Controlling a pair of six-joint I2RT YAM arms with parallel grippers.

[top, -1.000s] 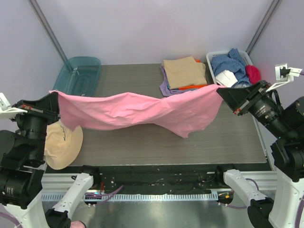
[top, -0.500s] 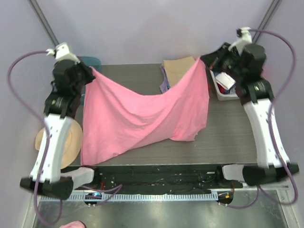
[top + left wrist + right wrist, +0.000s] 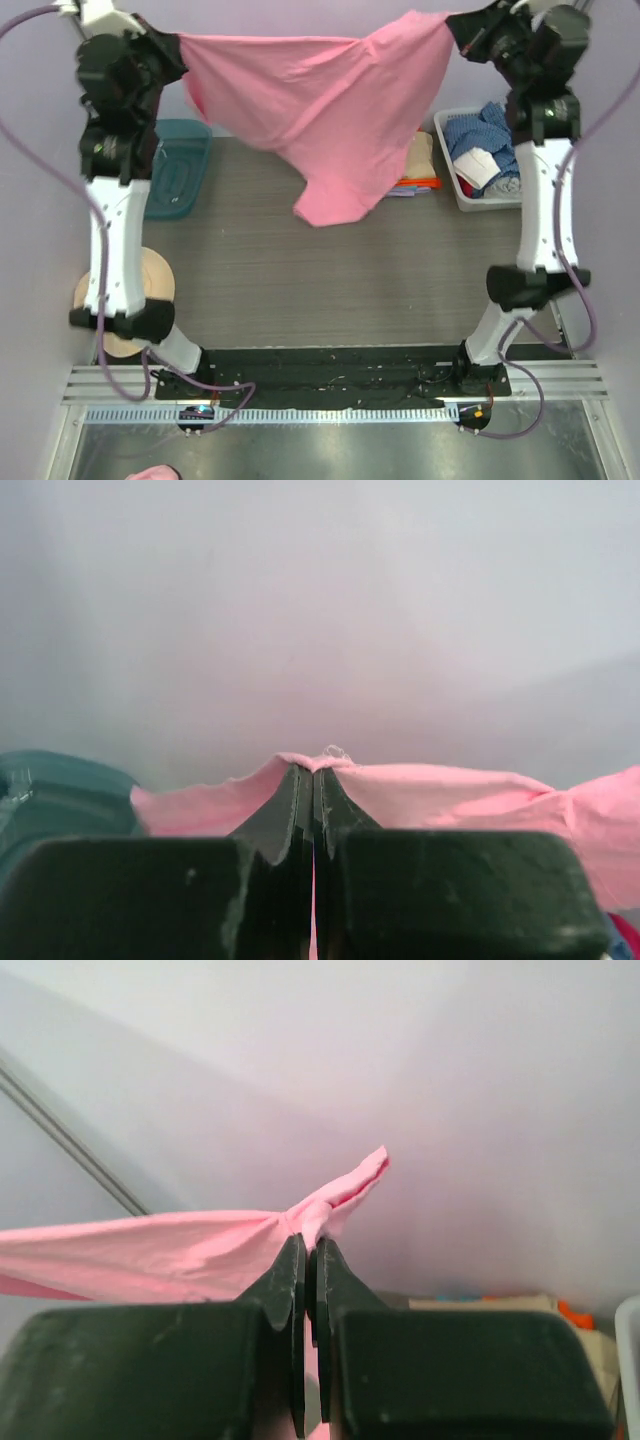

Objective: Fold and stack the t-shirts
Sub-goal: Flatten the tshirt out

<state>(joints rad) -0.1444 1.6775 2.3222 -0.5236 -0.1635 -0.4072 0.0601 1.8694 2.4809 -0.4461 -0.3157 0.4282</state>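
A bright pink t-shirt (image 3: pixel 320 100) hangs high in the air, stretched between both raised arms. Its lower corner dangles above the table's middle (image 3: pixel 325 210). My left gripper (image 3: pixel 180 45) is shut on the shirt's left corner; the wrist view shows pink cloth (image 3: pixel 440 790) pinched in the left gripper (image 3: pixel 312 770). My right gripper (image 3: pixel 452 25) is shut on the right corner, with pink cloth (image 3: pixel 180 1250) bunched at the right gripper (image 3: pixel 310 1245). Behind the hanging shirt lies a stack of folded t-shirts (image 3: pixel 418 165), mostly hidden, with tan and orange edges showing.
A white basket (image 3: pixel 455 185) of mixed clothes stands at the back right. A teal bin (image 3: pixel 180 170) sits at the back left. A round tan cap (image 3: pixel 150 290) lies at the table's left edge, behind the left arm.
Both arms have swung toward the back and risen a little. The pink t-shirt went with them and still hangs off the table.
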